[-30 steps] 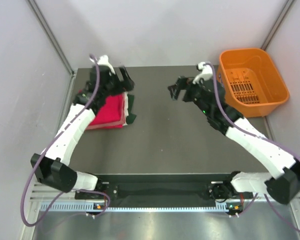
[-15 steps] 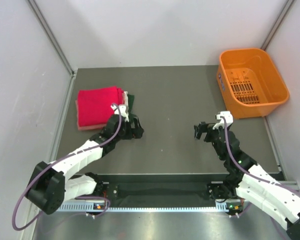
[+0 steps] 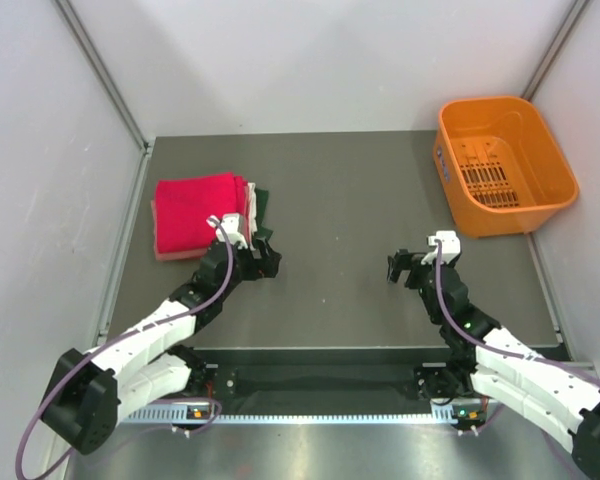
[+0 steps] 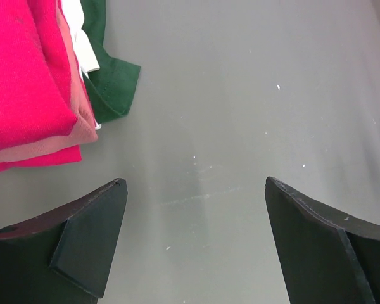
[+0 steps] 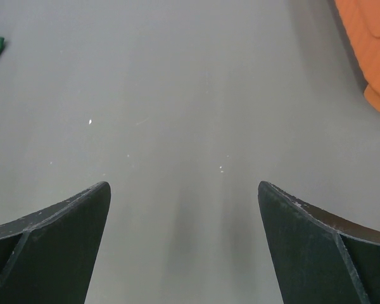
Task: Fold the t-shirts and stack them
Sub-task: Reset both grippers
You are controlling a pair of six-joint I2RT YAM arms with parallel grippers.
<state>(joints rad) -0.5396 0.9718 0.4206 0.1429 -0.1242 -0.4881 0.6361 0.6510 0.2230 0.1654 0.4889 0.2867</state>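
Note:
A stack of folded t-shirts lies at the table's left. The crimson red shirt [image 3: 192, 208] is on top, with salmon pink [image 3: 161, 254], pale [image 3: 251, 196] and dark green [image 3: 262, 208] edges showing below. In the left wrist view the red [image 4: 19, 69], pink [image 4: 81, 120], pale [image 4: 82, 44] and green [image 4: 111, 82] layers show at upper left. My left gripper [image 3: 261, 262] [image 4: 195, 244] is open and empty, just near-right of the stack. My right gripper [image 3: 400, 266] [image 5: 183, 244] is open and empty over bare table at centre right.
An orange plastic basket [image 3: 552, 170] stands at the back right; its corner shows in the right wrist view [image 5: 367, 44]. The dark grey table [image 3: 340, 200] has white walls behind and at both sides.
Both arms have pulled back from the far side toward the near edge. The left gripper left the stack; the red shirt now lies uncovered on top. In the last half second little moved.

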